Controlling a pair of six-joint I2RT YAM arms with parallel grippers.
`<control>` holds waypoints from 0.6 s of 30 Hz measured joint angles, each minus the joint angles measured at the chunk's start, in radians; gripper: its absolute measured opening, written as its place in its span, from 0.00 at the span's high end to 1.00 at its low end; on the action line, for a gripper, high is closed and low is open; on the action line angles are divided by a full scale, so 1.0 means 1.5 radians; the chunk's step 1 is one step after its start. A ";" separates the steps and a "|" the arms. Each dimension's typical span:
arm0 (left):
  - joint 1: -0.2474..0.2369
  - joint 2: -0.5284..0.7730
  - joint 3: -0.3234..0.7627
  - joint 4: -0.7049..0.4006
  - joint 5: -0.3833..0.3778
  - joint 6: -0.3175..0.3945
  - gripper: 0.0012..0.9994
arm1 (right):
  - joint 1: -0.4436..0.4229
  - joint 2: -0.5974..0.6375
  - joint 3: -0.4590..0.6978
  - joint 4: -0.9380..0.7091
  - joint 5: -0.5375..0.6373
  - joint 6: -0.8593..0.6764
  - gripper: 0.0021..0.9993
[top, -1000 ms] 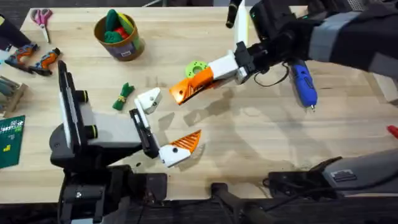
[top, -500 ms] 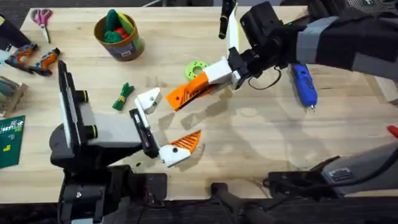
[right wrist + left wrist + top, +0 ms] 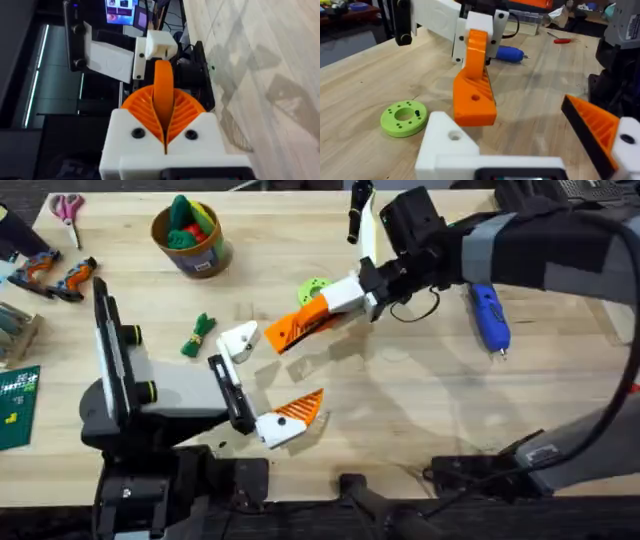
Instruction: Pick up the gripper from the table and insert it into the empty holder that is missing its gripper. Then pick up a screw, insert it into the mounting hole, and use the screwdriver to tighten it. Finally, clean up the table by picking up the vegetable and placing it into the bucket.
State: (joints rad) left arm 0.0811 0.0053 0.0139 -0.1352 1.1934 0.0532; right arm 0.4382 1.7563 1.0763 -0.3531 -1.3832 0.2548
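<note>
My right tool [image 3: 318, 315] was clenched on the gripper [image 3: 296, 328], up off the worktop [image 3: 420, 400] near the holder [image 3: 240, 338]; it looked light, hard and slick, so I judged squeezing its flat sides best.

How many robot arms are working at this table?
2. The left arm reaches from the lower left, with the left gripper open. The right arm comes from the right, with the right gripper clamping the gripper.

Orange gripper [image 3: 474, 90]; white holder [image 3: 238, 339]; blue screwdriver [image 3: 489, 314]; green vegetable [image 3: 199, 334], yellowish band; tan-yellow bucket [image 3: 214, 252]; lime-green disc [image 3: 404, 117].
</note>
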 joint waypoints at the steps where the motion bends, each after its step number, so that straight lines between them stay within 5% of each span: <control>1: 0.000 0.000 0.000 0.000 0.000 0.000 0.01 | 0.001 0.003 0.000 0.011 -0.001 0.006 0.99; 18: 0.000 0.000 0.000 0.000 0.000 0.000 0.01 | 0.028 0.013 0.000 0.062 -0.010 0.076 0.99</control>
State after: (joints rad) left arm 0.0811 0.0051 0.0139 -0.1352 1.1934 0.0532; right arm 0.4797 1.7763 1.0760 -0.2605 -1.3987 0.3687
